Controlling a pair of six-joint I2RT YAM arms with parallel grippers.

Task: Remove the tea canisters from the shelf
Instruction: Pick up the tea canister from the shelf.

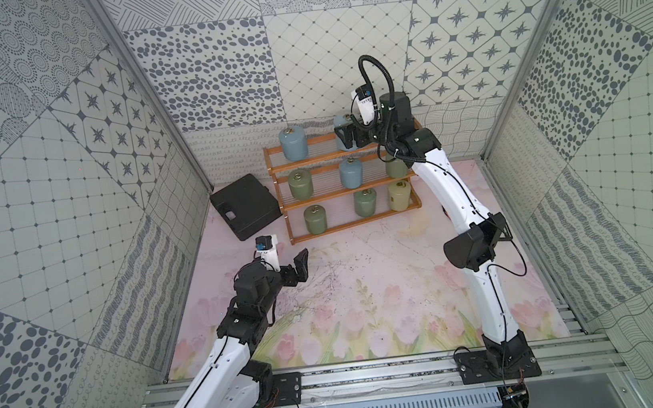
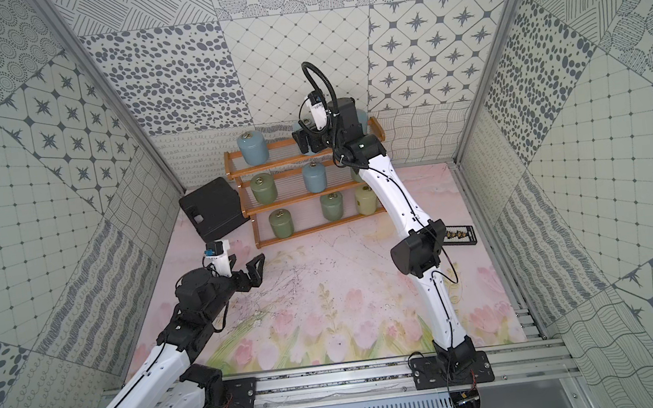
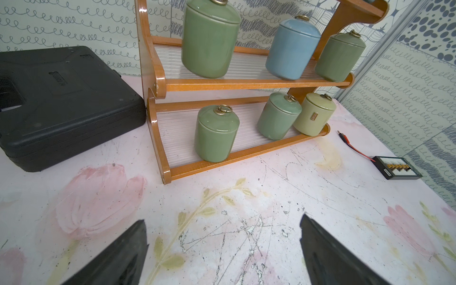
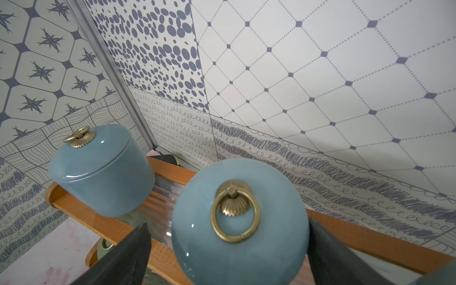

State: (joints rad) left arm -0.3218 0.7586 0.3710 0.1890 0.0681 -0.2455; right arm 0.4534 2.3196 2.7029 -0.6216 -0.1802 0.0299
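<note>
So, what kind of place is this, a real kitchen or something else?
Most likely a robot test cell, not a home kitchen: a left arm and a right arm bolted to a metal rail, patterned wall panels, and a shelf of tea canisters staged on a printed floral tabletop.

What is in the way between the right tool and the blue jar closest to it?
Nothing visible. The right tool is open, and the blue jar sits right between its fingers on the top shelf.
</note>
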